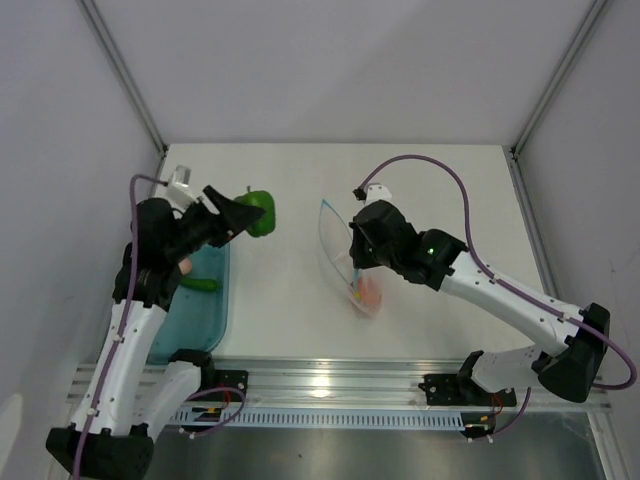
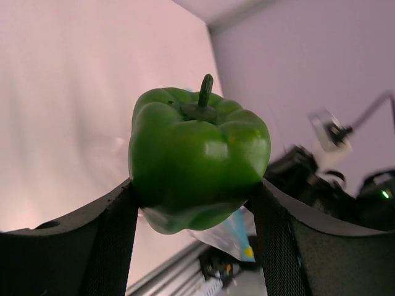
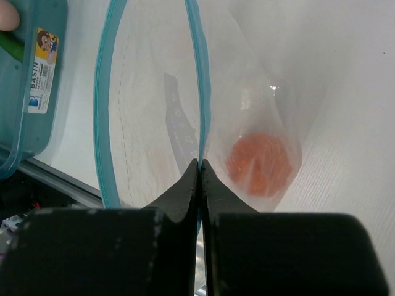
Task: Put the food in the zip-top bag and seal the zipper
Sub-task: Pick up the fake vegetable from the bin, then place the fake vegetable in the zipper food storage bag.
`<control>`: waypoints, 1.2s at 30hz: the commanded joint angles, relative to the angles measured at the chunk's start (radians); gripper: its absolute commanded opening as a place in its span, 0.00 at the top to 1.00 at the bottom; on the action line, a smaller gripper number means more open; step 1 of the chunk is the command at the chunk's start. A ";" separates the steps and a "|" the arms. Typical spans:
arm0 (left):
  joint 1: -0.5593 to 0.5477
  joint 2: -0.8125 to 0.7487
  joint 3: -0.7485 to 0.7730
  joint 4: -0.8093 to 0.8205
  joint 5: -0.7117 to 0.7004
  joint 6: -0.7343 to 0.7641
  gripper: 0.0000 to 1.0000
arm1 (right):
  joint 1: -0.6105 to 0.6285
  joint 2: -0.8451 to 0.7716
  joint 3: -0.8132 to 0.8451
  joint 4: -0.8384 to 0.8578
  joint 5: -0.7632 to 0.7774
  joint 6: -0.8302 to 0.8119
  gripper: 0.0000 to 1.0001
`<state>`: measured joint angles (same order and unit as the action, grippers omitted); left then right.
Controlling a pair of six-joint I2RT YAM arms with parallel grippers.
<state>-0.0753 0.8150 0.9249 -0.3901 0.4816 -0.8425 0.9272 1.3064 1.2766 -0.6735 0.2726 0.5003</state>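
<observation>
Above the table (image 1: pixel 290 310), left hand (image 1: pixel 240 214) clamps the green bell pepper (image 2: pixel 197 166) (stem showing); right hand (image 3: pixel 199 169) pinches the zipper (image 3: pixel 199 92).

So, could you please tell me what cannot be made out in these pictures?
- Top view: most of the teal tray and its contents, hidden by the left arm.
- Left wrist view: the zip-top bag, mostly blocked by the green bell pepper in the left claw; the right arm is blurred.
- Right wrist view: the orange round fruit, hazy through plastic; the tray cut off at the left edge.
</observation>
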 commanded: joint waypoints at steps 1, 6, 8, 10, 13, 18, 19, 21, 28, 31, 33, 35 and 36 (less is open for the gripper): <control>-0.147 0.058 0.066 0.207 0.156 -0.026 0.99 | 0.021 0.024 0.043 0.023 0.013 0.007 1.00; -0.270 0.130 0.020 0.476 0.203 -0.090 0.99 | 0.032 0.024 0.044 0.026 0.005 0.018 1.00; -0.291 0.153 0.017 0.488 0.187 -0.095 0.99 | 0.035 0.016 0.043 0.029 -0.003 0.024 1.00; -0.322 0.183 0.015 0.513 0.180 -0.112 0.99 | 0.039 0.013 0.041 0.029 -0.003 0.026 1.00; -0.357 0.223 0.003 0.528 0.163 -0.141 0.99 | 0.044 0.010 0.041 0.028 -0.001 0.030 1.00; -0.405 0.253 -0.015 0.478 0.094 -0.144 1.00 | 0.045 0.005 0.036 0.034 0.008 0.035 1.00; -0.406 0.256 -0.026 0.464 0.088 -0.148 0.99 | 0.045 0.002 0.033 0.035 0.008 0.037 1.00; -0.406 0.262 -0.047 0.461 0.080 -0.162 1.00 | 0.048 -0.004 0.036 0.035 0.007 0.043 1.00; -0.417 0.248 -0.078 0.341 0.014 -0.179 0.99 | 0.052 -0.025 0.035 0.037 0.027 0.058 1.00; -0.431 0.243 -0.083 0.297 -0.003 -0.168 1.00 | 0.050 -0.030 0.030 0.040 0.031 0.061 1.00; -0.454 0.245 -0.069 0.252 -0.034 -0.141 0.99 | 0.051 -0.032 0.027 0.051 0.027 0.064 1.00; -0.471 0.254 -0.043 0.166 -0.090 -0.116 1.00 | 0.053 -0.033 0.026 0.054 0.027 0.069 1.00; -0.486 0.259 -0.006 0.133 -0.107 -0.104 0.99 | 0.053 -0.032 0.026 0.052 0.028 0.069 1.00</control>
<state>-0.5266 1.0779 0.8486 -0.1474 0.4496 -0.9897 0.9726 1.3029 1.2812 -0.6594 0.2802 0.5507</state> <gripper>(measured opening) 0.688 0.006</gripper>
